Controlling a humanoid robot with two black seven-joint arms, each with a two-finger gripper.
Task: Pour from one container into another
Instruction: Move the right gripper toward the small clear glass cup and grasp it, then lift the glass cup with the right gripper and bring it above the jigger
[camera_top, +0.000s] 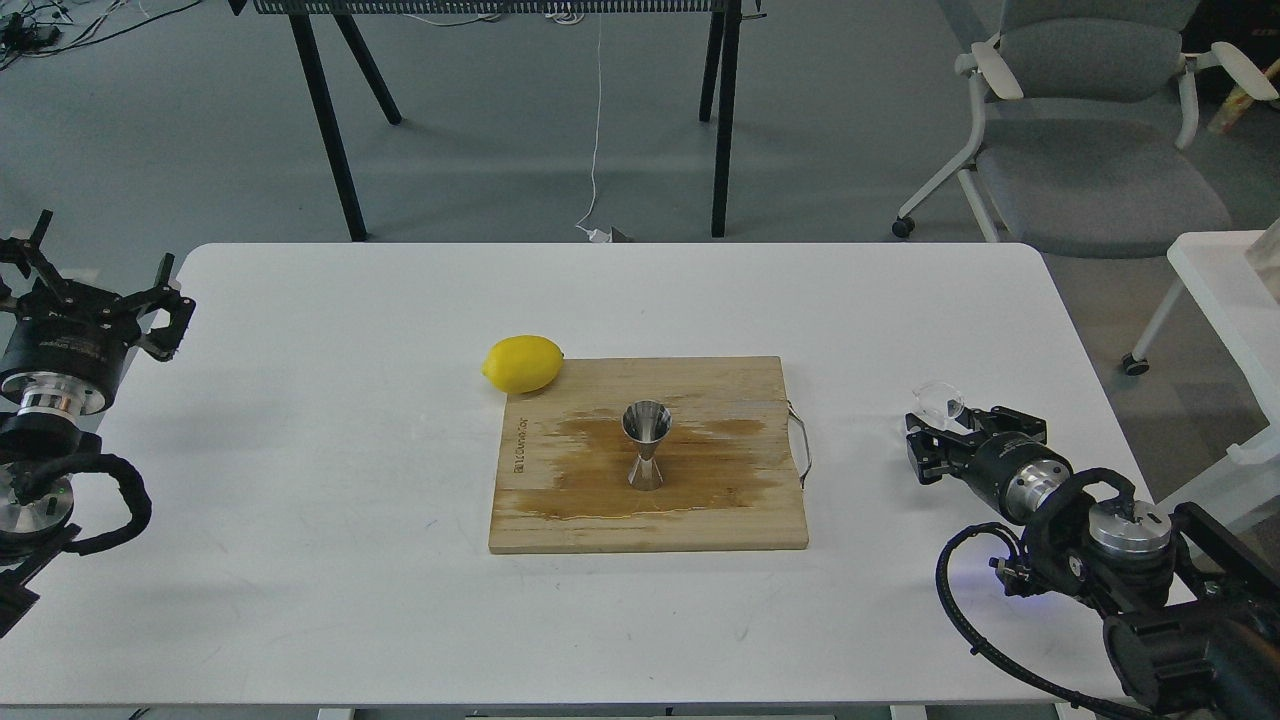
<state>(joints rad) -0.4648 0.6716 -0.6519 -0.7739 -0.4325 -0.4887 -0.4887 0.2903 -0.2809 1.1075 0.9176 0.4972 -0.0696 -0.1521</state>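
The steel hourglass jigger (647, 443) stands upright in the middle of the wooden cutting board (560, 520), on a wet brown stain. The small clear cup (940, 398) sits at the tip of my right gripper (950, 425), right of the board and just above the table; the fingers appear closed on its lower part, and the cup leans slightly. My left gripper (100, 272) hovers at the table's far left edge with its fingers spread and nothing between them.
A yellow lemon (523, 363) lies against the board's back left corner. The board has a wire handle (803, 452) on its right side. A grey chair (1090, 120) and black table legs (330, 120) stand beyond the white table (300, 450).
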